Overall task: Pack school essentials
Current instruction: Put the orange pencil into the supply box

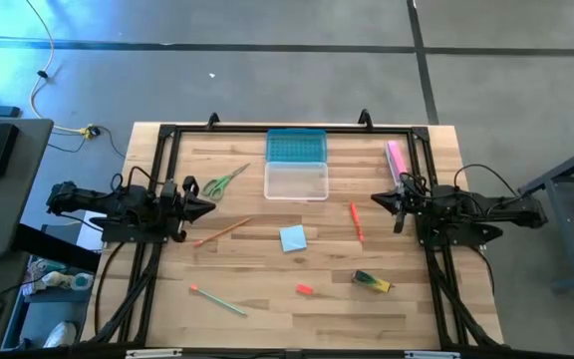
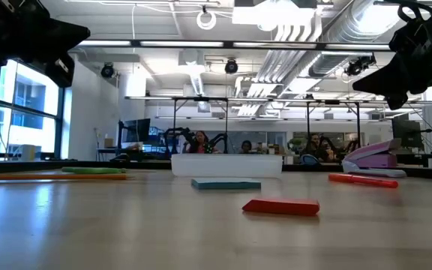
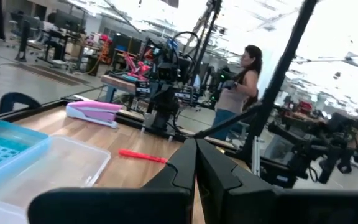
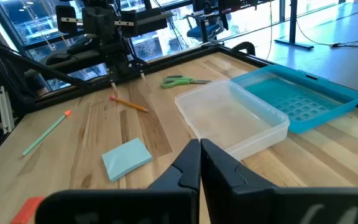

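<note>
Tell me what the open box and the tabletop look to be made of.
The box looks like clear, slightly frosted plastic: the wood shows through its walls. Its lid seems translucent blue plastic with a moulded grid. The tabletop looks like pale wood planks with visible grain and a smooth, faintly glossy finish.

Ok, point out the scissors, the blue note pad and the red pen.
scissors point(image 1: 225, 182): high view, on the blades' pivot.
blue note pad point(image 1: 293, 238): high view, middle of its top face.
red pen point(image 1: 356, 220): high view, mid-barrel.
</note>
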`<state>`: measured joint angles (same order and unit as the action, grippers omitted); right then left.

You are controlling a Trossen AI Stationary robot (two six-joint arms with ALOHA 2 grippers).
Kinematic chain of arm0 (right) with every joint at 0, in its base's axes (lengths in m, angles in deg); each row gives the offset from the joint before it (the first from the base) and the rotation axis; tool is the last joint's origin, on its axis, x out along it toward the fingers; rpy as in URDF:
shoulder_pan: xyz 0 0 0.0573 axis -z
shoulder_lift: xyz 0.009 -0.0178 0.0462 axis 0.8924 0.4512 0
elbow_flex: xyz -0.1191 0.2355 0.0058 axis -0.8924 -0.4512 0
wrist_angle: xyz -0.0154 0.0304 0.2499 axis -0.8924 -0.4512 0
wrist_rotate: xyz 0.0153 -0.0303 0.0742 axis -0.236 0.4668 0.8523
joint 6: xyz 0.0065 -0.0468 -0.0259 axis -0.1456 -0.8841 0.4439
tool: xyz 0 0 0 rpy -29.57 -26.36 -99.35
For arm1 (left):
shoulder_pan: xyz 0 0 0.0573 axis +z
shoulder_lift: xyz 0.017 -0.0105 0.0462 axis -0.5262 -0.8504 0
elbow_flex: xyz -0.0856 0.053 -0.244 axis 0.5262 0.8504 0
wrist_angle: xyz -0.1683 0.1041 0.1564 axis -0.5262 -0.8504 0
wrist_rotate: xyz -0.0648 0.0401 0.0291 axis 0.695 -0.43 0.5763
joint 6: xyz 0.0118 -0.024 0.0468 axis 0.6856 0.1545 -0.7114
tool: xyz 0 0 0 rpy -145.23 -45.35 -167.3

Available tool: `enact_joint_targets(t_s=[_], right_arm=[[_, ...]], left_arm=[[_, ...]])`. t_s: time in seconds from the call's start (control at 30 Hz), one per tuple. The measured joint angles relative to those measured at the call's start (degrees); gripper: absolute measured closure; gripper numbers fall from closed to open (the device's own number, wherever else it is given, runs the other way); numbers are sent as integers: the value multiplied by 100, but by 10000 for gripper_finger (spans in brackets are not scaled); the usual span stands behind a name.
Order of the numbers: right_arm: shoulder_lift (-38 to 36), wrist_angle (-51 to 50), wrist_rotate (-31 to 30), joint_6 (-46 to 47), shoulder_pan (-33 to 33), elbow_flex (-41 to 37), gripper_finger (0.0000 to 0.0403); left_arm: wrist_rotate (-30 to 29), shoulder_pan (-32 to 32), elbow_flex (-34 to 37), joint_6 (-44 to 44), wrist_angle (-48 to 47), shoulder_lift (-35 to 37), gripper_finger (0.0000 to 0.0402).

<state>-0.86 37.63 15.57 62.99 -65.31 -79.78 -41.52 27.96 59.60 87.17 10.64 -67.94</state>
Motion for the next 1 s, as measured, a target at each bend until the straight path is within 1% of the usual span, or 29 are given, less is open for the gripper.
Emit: enact_joint_targets(t_s=[0.17, 0.3, 0.4, 0.53, 0.63, 0.7, 0.8, 0.87, 0.93, 1.0], right_arm=[[0, 0, 0, 0, 0, -1, 402], [0, 0, 0, 0, 0, -1, 402], [0, 0, 0, 0, 0, 0, 402], [0, 0, 0, -1, 0, -1, 402], [2, 0, 2, -2, 0, 0, 402], [0, 0, 0, -1, 0, 0, 402], [0, -2, 0, -2, 0, 0, 402], [0, -1, 1, -1, 0, -1, 402], [0, 0, 0, 0, 0, 0, 402], [0, 0, 0, -1, 0, 0, 402]], left_arm=[[-79, 0, 0, 49, 241, 2, 401], [-276, 0, 0, 289, 139, 1, 389], [-444, 0, 0, 342, -96, 0, 365], [-1035, 0, 0, 610, -455, 0, 313], [-1379, 2, 0, 677, -404, -7, 277], [-1537, 2, -2, 907, -369, -11, 261], [-1614, 2, -2, 1041, 72, -11, 251], [-1614, 2, -2, 992, 720, -11, 251], [-1610, 2, -99, 721, 1220, -11, 253], [-1584, 2, -350, 395, 1222, -55, 257]])
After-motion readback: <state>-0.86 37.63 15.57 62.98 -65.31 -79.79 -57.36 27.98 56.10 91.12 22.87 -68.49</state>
